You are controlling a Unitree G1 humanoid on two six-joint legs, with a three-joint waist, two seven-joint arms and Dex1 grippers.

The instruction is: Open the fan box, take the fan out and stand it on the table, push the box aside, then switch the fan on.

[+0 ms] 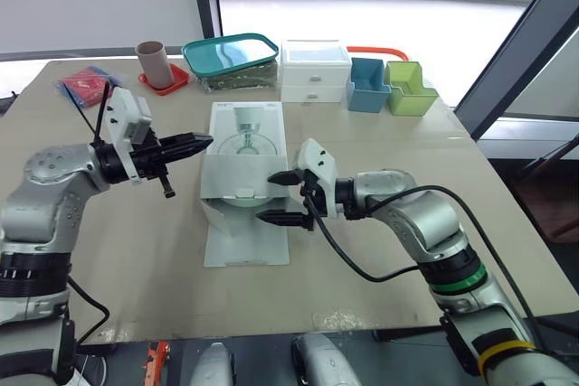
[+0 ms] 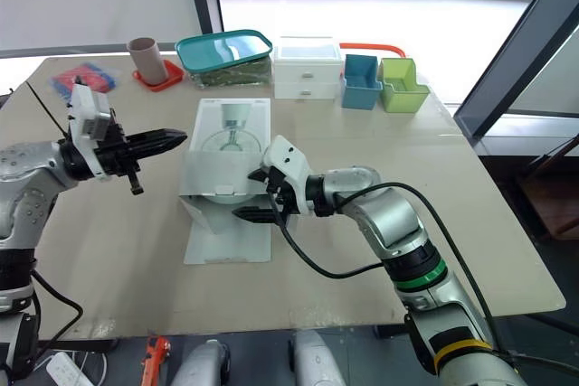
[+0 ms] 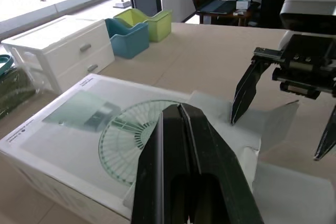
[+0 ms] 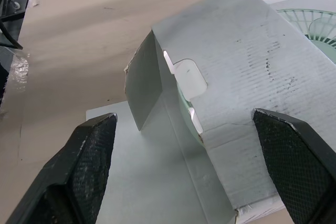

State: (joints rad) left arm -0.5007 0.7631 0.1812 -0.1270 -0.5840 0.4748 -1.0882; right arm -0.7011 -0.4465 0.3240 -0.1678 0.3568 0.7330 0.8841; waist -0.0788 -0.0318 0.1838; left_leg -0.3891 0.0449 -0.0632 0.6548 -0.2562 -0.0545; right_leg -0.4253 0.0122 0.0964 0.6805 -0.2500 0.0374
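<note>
The left end effector (image 1: 204,142), fingers pressed together, is held level and points toward the robot's right. The right end effector (image 1: 268,197) points back leftward, fingers spread wide apart.

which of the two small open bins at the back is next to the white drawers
The blue bin, directly beside the white drawers; the green bin stands on the blue one's other side, farther right.

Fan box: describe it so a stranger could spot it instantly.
On the tan table, look mid-table, in front of the white drawer unit. The fan box lies flat, white with a green fan printed on top and its near flap open.
</note>
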